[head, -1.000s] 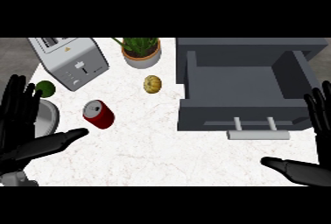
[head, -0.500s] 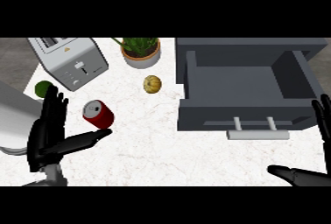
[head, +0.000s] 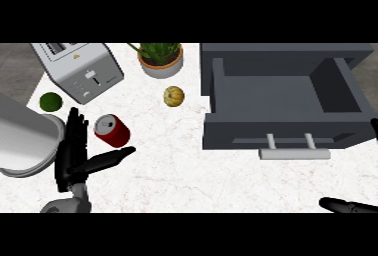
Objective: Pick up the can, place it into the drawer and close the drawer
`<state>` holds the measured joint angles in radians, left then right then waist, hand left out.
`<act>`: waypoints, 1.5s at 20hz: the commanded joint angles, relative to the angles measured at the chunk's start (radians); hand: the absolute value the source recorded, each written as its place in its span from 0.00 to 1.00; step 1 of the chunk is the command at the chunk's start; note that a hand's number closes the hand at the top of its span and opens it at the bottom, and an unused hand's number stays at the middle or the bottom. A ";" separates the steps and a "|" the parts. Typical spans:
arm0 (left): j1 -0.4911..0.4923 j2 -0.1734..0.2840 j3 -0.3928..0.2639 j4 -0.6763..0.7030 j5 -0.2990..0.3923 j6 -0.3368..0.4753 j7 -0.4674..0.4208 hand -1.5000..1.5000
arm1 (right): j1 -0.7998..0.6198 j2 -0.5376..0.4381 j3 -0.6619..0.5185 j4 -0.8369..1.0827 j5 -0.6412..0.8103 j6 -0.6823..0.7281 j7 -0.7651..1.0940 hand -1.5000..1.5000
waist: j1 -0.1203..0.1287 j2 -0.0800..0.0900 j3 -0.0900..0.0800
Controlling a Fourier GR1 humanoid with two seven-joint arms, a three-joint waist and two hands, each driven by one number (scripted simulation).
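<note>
On the white counter, left of centre, the red can stands upright, its silver top facing up, well apart from the open grey drawer at the right. The left hand sits just beside the can with its fingers straight and spread along the can's left flank and its thumb reaching out below it; nothing is gripped yet. It is hard to tell whether the fingers already touch the can.

Step in hand: grasp the can. Bring the palm against the can's side, then curl fingers and thumb round its body from opposite sides (a standing can may slide or tip if nudged from one side only). Lift clear before travelling right, passing in front of the small yellow fruit, and lower the can behind the drawer's front panel.

The right hand shows only partly at the lower right edge; I cannot tell its state.
</note>
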<state>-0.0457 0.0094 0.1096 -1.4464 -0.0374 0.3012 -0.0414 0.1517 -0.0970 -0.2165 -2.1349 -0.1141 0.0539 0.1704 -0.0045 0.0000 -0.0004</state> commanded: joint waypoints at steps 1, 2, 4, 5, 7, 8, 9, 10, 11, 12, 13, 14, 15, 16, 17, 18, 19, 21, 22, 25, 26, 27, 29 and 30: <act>-0.013 0.003 0.013 0.040 0.003 0.020 -0.022 0.00 | -0.016 -0.002 0.007 -0.070 0.001 -0.012 0.106 0.00 | 0.002 -0.001 0.000; 0.046 -0.009 -0.037 0.060 0.040 0.068 -0.103 0.00 | 0.091 0.009 -0.029 -0.089 -0.049 0.043 0.019 0.00 | -0.001 -0.001 0.000; -0.008 -0.002 0.044 0.186 0.060 -0.010 -0.170 0.00 | 0.002 -0.020 -0.071 0.012 -0.056 0.040 -0.002 0.00 | 0.001 0.000 0.000; -0.056 -0.009 0.037 0.238 0.047 0.022 -0.167 0.00 | 0.002 0.013 0.001 -0.054 0.015 0.004 0.054 0.00 | 0.001 0.000 0.000; -0.118 0.050 0.103 0.318 0.083 -0.020 -0.170 0.00 | -0.051 -0.037 -0.066 -0.058 -0.035 0.000 0.101 0.00 | -0.001 0.001 0.000; -0.011 0.028 0.082 0.278 0.096 -0.049 -0.228 0.00 | 0.025 0.011 -0.029 -0.031 -0.004 0.030 0.016 0.00 | 0.002 0.000 0.000; -0.060 0.033 0.106 0.353 0.105 -0.050 -0.266 0.00 | 0.020 0.002 -0.017 -0.162 -0.017 -0.001 0.140 0.00 | -0.001 0.000 0.000; -0.152 0.060 0.119 0.424 0.103 -0.040 -0.224 0.00 | 0.021 0.021 -0.031 -0.059 -0.009 0.020 0.028 0.00 | -0.002 0.001 0.000; -0.086 0.017 0.074 0.369 0.079 -0.013 -0.233 0.00 | -0.038 -0.006 -0.026 -0.120 -0.004 -0.016 0.157 0.00 | 0.002 0.000 0.000; -0.137 0.049 0.109 0.441 0.093 -0.020 -0.260 0.00 | 0.027 -0.001 -0.046 -0.101 -0.020 0.036 0.092 0.00 | -0.001 0.000 0.000; -0.142 0.044 0.111 0.453 0.098 -0.012 -0.271 0.00 | 0.016 0.020 -0.053 -0.016 -0.009 0.041 -0.006 0.00 | 0.000 0.000 0.000; -0.149 0.048 0.121 0.508 0.109 -0.038 -0.318 0.00 | -0.045 0.011 -0.008 -0.104 0.003 -0.012 0.150 0.00 | 0.001 0.001 0.000; -0.153 0.056 0.128 0.471 0.136 -0.041 -0.272 0.00 | -0.002 -0.011 -0.085 -0.067 -0.054 0.045 0.081 0.00 | 0.000 0.000 0.000; -0.140 0.041 0.144 0.549 0.137 -0.045 -0.370 0.00 | 0.032 0.010 -0.045 -0.144 -0.013 0.029 0.108 0.00 | -0.002 0.000 0.000; -0.190 0.062 0.153 0.600 0.145 -0.055 -0.362 0.00 | 0.037 0.011 -0.067 -0.074 -0.021 0.062 0.029 0.00 | -0.002 0.000 0.000; -0.244 0.061 0.171 0.689 0.140 -0.031 -0.389 0.00 | -0.023 0.021 -0.010 -0.077 0.047 0.004 0.099 0.00 | -0.002 0.002 0.000; -0.186 0.056 0.158 0.629 0.151 -0.042 -0.403 0.00 | 0.071 0.037 -0.042 -0.103 -0.002 0.064 0.042 0.00 | -0.002 0.000 0.000; -0.269 0.065 0.184 0.756 0.162 -0.031 -0.438 0.00 | 0.003 0.001 -0.060 -0.087 -0.018 0.055 0.101 0.00 | -0.002 0.001 0.000; -0.302 0.133 0.227 0.818 0.180 -0.081 -0.453 0.00 | 0.000 0.008 -0.050 -0.141 -0.012 0.032 0.126 0.00 | -0.005 0.002 0.000; -0.366 0.109 0.214 0.878 0.182 -0.046 -0.477 0.00 | -0.005 0.010 -0.058 -0.095 -0.005 0.055 0.095 0.00 | -0.004 0.002 0.000; -0.338 0.102 0.216 0.924 0.179 -0.061 -0.537 0.00 | -0.005 -0.034 -0.146 -0.098 -0.097 0.080 0.112 0.00 | -0.006 0.002 0.000; -0.353 0.145 0.232 0.946 0.195 -0.104 -0.549 0.00 | -0.043 0.006 -0.052 -0.100 0.006 0.027 0.140 0.00 | -0.003 0.002 0.000; -0.438 0.119 0.247 1.034 0.197 -0.075 -0.586 0.00 | -0.010 -0.020 -0.131 -0.069 -0.074 0.081 0.086 0.00 | -0.011 0.004 -0.001; -0.431 0.167 0.237 1.031 0.199 -0.125 -0.548 0.00 | -0.003 0.013 -0.079 -0.136 -0.034 0.051 0.128 0.00 | -0.007 0.002 0.000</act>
<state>-0.4139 0.1375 0.3325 -0.5153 0.1486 0.2162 -0.5616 0.1484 -0.0981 -0.3060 -2.2415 -0.1564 0.1123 0.2814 -0.0107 0.0022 -0.0007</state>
